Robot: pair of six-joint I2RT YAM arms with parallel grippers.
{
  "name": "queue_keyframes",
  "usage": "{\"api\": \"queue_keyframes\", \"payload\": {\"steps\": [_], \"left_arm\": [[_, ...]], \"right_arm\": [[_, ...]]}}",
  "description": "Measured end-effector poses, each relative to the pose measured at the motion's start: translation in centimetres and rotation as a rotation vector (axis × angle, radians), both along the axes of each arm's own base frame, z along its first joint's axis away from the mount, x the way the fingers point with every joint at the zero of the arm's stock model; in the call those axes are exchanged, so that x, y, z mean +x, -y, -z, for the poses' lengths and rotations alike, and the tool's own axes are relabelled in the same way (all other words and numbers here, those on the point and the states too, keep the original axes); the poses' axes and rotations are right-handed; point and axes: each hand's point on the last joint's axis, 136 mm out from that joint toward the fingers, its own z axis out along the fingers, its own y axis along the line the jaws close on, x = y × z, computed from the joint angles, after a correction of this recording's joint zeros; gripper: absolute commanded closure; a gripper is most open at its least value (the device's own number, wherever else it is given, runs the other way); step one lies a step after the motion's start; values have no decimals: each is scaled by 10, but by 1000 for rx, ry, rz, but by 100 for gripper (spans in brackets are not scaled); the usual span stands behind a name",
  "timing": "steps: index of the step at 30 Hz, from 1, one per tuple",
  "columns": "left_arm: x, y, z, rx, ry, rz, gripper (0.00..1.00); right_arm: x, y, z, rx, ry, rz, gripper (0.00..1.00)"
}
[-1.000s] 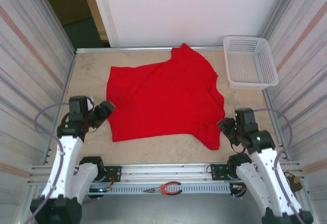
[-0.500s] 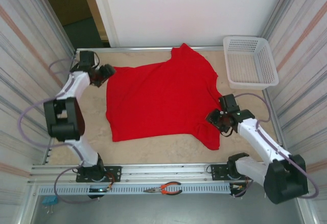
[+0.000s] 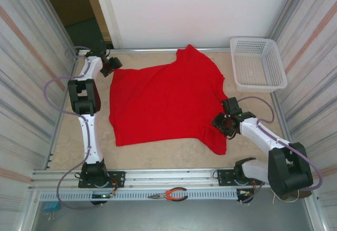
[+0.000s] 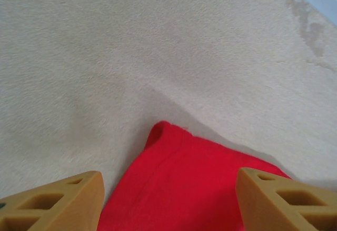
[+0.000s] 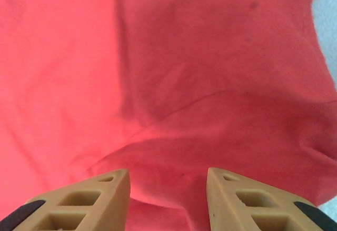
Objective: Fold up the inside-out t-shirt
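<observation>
Lying flat, inside-out t-shirt [image 3: 163,102] lengthwise left-right, neck rightward; left claw [image 4: 168,182], right claw [image 5: 168,176] both released.

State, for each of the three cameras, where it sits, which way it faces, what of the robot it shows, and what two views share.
Top external: above and behind the bases, looking down on the table, red t-shirt, basket; both arms, left gripper, right gripper.
Left wrist: looks down past its open fingers at a shirt corner on bare table.
Right wrist: looks down past its open fingers at wrinkled red cloth.
Shared: both wrist views show the same t-shirt, at opposite sides.
</observation>
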Motion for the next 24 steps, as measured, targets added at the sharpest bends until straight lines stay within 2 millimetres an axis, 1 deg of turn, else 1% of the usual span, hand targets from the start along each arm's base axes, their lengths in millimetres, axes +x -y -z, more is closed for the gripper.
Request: {"api": "queue_keyframes", "payload": {"steps": [2, 4, 5, 6, 7, 8, 11, 13, 15, 17, 18, 19, 20, 21, 22, 24], "left_arm": [[3, 2, 8, -1, -13, 5, 36], [4, 6, 15, -6, -27, 11, 43], [4, 6, 18, 0, -34, 8, 58], [6, 6, 17, -6, -32, 8, 76], [8, 7, 16, -13, -26, 5, 90], [13, 8, 16, -22, -17, 5, 100], [25, 11, 16, -45, 8, 4, 100], [32, 12, 17, -60, 22, -3, 100], [39, 9, 15, -78, 40, -21, 100], [47, 2, 10, -105, 68, -48, 99], [50, -1, 6, -122, 84, -60, 84], [53, -6, 2, -139, 98, -72, 64], [56, -12, -2, -158, 115, -85, 52], [58, -16, -4, -171, 129, -92, 47], [60, -22, -8, -185, 143, -101, 44], [58, -31, -12, -199, 150, -112, 42]], "right_arm": [[-3, 2, 4, -10, -9, 4, 59], [-4, 4, 7, -15, -12, 9, 59], [-5, 5, 8, -17, -14, 13, 59], [-6, 6, 10, -17, -18, 20, 59], [-6, 7, 11, -18, -21, 24, 59], [-8, 9, 13, -17, -26, 34, 59], [-12, 14, 18, -14, -43, 65, 59], [-11, 14, 18, -9, -42, 80, 59], [-12, 15, 18, -3, -38, 96, 58], [-13, 15, 18, 3, -34, 107, 58], [-13, 15, 18, 6, -33, 113, 58], [-13, 16, 18, 7, -33, 116, 58], [-13, 16, 18, 8, -34, 116, 59], [-13, 16, 18, 8, -34, 116, 59], [-13, 16, 17, 8, -33, 116, 59], [-13, 15, 17, 8, -34, 115, 59]]}}
